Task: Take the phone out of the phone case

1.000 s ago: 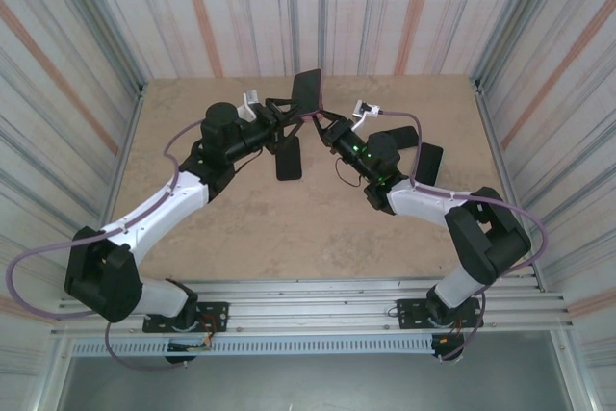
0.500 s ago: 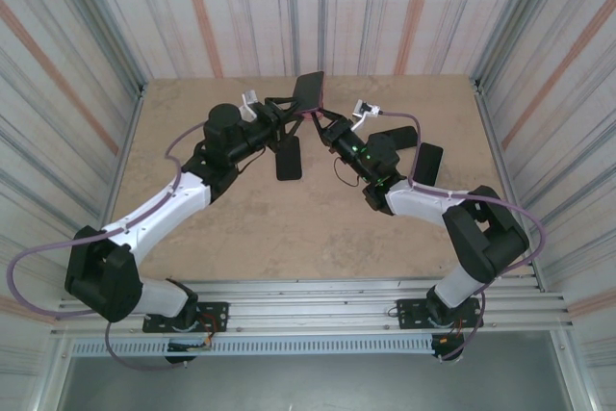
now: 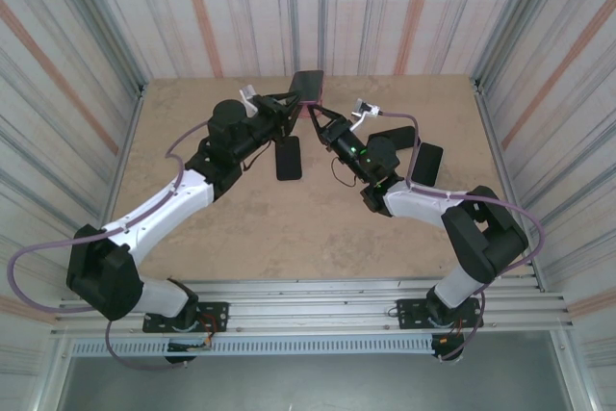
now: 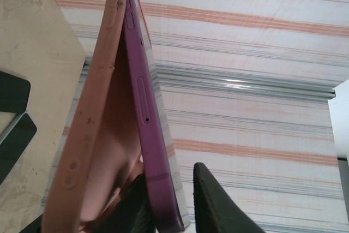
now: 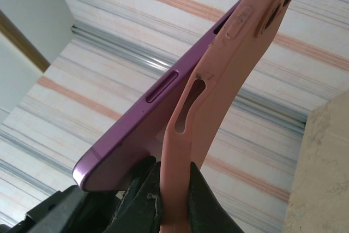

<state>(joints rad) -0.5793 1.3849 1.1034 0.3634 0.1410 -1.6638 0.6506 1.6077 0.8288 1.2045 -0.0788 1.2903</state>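
A purple phone (image 3: 309,84) is held up over the back of the table between both grippers, half peeled from its pink phone case (image 4: 101,113). In the left wrist view the phone (image 4: 143,113) stands apart from the case along its length. My left gripper (image 4: 166,181) is closing around the phone's lower end, with one finger between phone and case and the other finger (image 4: 212,205) on the screen side. In the right wrist view my right gripper (image 5: 173,167) is shut on the edge of the case (image 5: 218,80), and the phone (image 5: 152,124) lifts away to its left.
Three dark, flat devices lie on the tan table (image 3: 241,218): one (image 3: 289,158) under the left gripper (image 3: 292,103), two (image 3: 397,137) (image 3: 428,163) by the right gripper (image 3: 320,120). Striped corrugated walls (image 3: 77,64) enclose the table on three sides.
The left jaws have narrowed around the phone. The phone has swung from tilted to more upright and sits slightly farther back. The right grip is unchanged.
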